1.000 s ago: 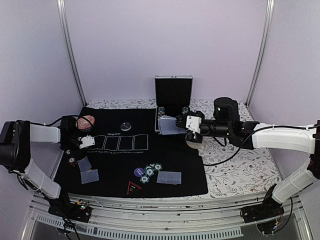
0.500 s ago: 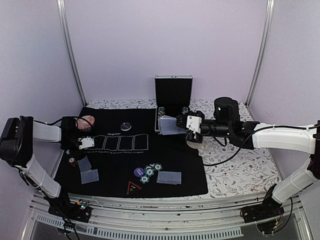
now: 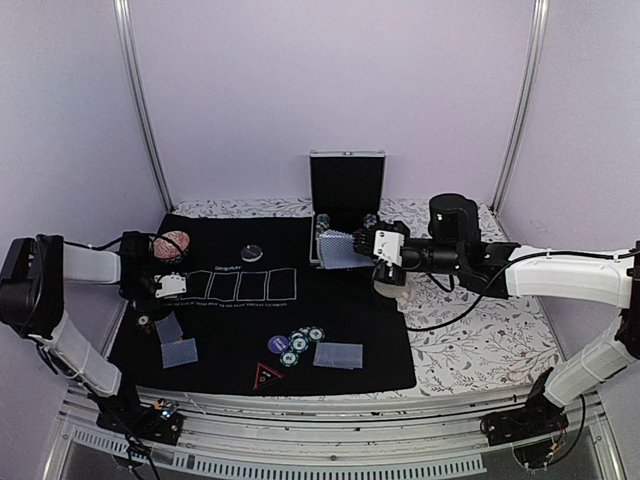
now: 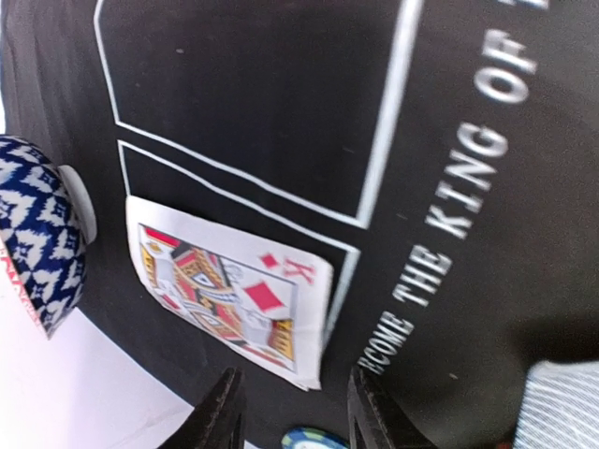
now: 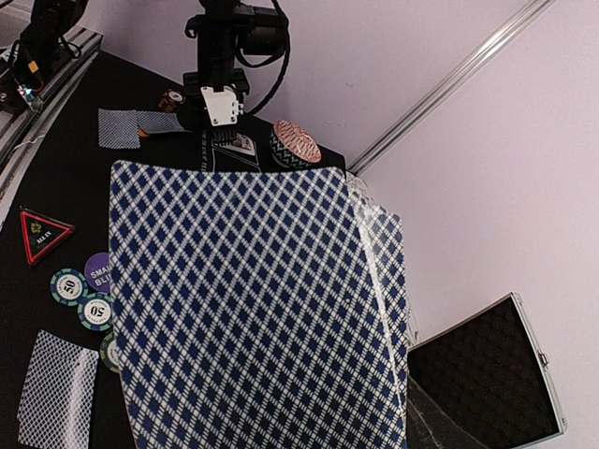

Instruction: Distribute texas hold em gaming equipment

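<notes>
One sheaf of blue-grey-backed playing cards (image 5: 243, 309): thin, light, slick and easily bent. It is best held by a short edge with pads flat on face and back, since a slack hold would likely let single cards slide out. Location: centre-right of the top view, raised above the tabletop just in front of the open black case (image 3: 347, 185), clamped in the right pincer (image 3: 357, 252), whose own camera the cards nearly fill. One king of diamonds (image 4: 229, 304), face up on the black mat (image 4: 281, 112) at the corner of a white-outlined box, lower left of the left wrist view. It lies flat, so lifting it would probably mean catching a free edge. Left pincer (image 4: 295, 416): jaws apart, empty, just below that card in the frame and not touching it. Green-and-white poker chips (image 3: 300, 343) and a purple button (image 3: 278, 344) lie at lower centre of the mat, well apart from both pincers.
</notes>
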`<state>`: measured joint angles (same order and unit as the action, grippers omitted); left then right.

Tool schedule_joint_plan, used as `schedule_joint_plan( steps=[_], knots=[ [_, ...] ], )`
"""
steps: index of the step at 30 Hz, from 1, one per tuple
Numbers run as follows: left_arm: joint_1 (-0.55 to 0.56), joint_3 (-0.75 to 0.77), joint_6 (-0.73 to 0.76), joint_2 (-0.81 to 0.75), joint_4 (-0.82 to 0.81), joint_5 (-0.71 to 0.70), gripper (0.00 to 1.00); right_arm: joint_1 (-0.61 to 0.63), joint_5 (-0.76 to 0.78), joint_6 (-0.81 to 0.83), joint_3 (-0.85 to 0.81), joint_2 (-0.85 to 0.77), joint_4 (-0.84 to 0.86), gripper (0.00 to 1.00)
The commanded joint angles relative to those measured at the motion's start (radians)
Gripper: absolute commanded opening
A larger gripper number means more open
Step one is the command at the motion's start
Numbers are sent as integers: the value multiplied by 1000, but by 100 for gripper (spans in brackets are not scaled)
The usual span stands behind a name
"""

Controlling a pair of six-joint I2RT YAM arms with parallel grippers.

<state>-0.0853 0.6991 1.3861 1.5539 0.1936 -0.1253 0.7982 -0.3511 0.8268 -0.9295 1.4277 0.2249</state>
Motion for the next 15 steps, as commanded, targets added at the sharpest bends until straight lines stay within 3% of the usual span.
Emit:
schedule_joint_plan(
  steps=[1,5,9,12,14,15],
  knots=[
    [1,-4,-6,-65,83,-12,39,-4,-14,-14,4,-47,1,55],
    [41,53,-76,-176,176,57,40,-5,-11,-15,-2,-55,-2,55],
    [76,147,-221,-327,270,290,46,-4,-17,-19,-12,-61,-11,55],
    [118,205,-392,-421,264,448,68,-5,-14,-28,-26,-54,-24,55],
    [174,252,-511,-450,254,483,94,-3,-11,-38,-37,-47,-32,54],
    [213,277,-569,-453,250,486,98,-4,-11,-46,-43,-42,-33,54]
  ],
)
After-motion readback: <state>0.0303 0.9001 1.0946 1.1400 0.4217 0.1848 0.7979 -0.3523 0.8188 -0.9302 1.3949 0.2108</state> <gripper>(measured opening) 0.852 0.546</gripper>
